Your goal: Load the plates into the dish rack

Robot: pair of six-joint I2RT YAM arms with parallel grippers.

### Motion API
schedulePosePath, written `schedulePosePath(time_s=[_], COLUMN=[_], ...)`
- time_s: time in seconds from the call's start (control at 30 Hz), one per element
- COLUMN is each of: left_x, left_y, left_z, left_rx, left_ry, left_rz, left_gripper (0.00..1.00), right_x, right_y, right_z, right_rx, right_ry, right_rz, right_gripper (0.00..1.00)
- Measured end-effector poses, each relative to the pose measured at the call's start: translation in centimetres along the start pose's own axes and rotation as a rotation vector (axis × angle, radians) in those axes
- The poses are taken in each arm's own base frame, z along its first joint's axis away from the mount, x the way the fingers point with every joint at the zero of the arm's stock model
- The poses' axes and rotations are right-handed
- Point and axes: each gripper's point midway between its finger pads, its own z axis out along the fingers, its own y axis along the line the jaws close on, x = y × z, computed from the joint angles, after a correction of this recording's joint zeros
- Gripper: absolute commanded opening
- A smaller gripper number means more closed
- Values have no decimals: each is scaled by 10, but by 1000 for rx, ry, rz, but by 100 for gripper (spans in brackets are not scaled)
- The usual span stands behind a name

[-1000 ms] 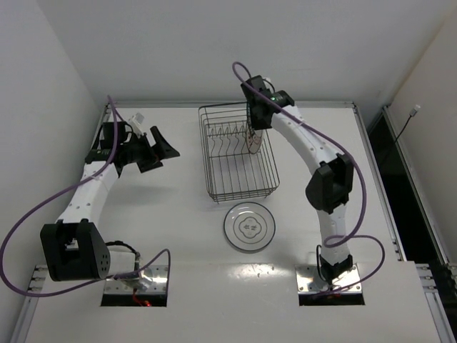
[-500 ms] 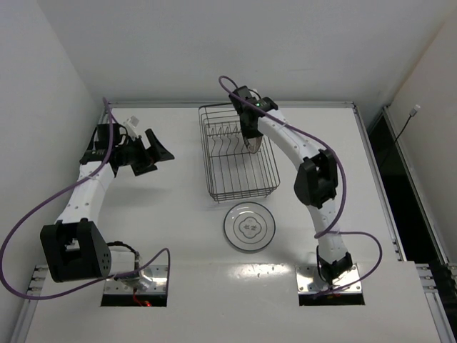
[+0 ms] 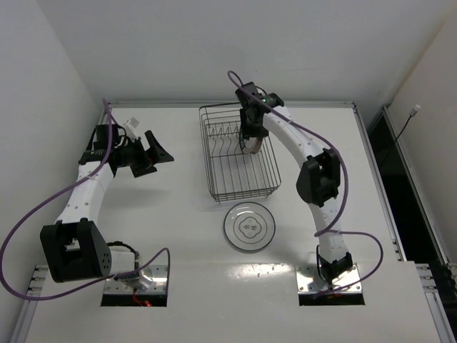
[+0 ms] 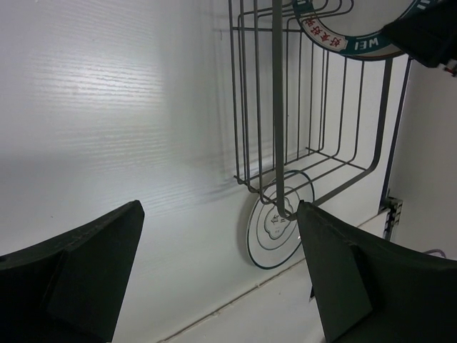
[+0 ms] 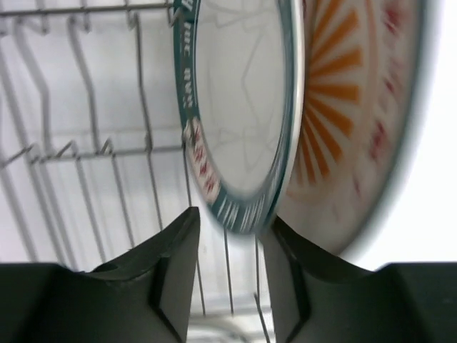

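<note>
The dish rack (image 3: 212, 164) is a dark wire basket at the table's back middle. Two plates stand upright in it: the teal-rim plate (image 5: 235, 107) and, right behind it, the orange-centred plate (image 5: 350, 121). My right gripper (image 3: 248, 134) hangs over them. In the right wrist view (image 5: 232, 218) its fingers stand apart, with the teal plate's rim just at their tips. The third plate (image 3: 249, 227), with a thin dark ring and a grey centre mark, lies flat in front of the rack. My left gripper (image 3: 151, 151) is wide open and empty at the far left.
The left wrist view looks along the table at the rack (image 4: 278, 107), the flat plate (image 4: 275, 232) and the teal plate (image 4: 343, 39). White walls close the back and the left side. The table's edge runs along the right.
My right gripper moved down over the rack with the teal plate, which now stands beside the orange one. The wrist has drawn slightly back. The left arm barely moved.
</note>
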Motion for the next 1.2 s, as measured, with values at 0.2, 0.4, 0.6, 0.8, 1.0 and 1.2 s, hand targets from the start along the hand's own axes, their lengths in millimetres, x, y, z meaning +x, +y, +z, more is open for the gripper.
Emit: schedulePosePath(time_s=[0.2, 0.4, 0.6, 0.8, 1.0, 1.2], left_x=[2, 2, 3, 11, 16, 21], left_y=[1, 5, 5, 5, 6, 12], left_z=[4, 9, 15, 20, 22, 24], left_rx=[12, 23, 50, 84, 94, 87], left_ry=[0, -6, -10, 5, 14, 20], left_rz=[-9, -49, -86, -122, -141, -162], left_gripper=[87, 87, 87, 87, 87, 87], right_x=[-10, 63, 234, 344, 340, 331], right_y=[-33, -83, -59, -43, -29, -26], right_z=[-118, -218, -133, -105, -84, -64], right_rx=[-107, -335, -578, -625, -676, -669], right_ry=[-114, -203, 220, 622, 638, 659], right_rz=[55, 217, 412, 569, 515, 488], right_gripper=[54, 56, 56, 56, 40, 35])
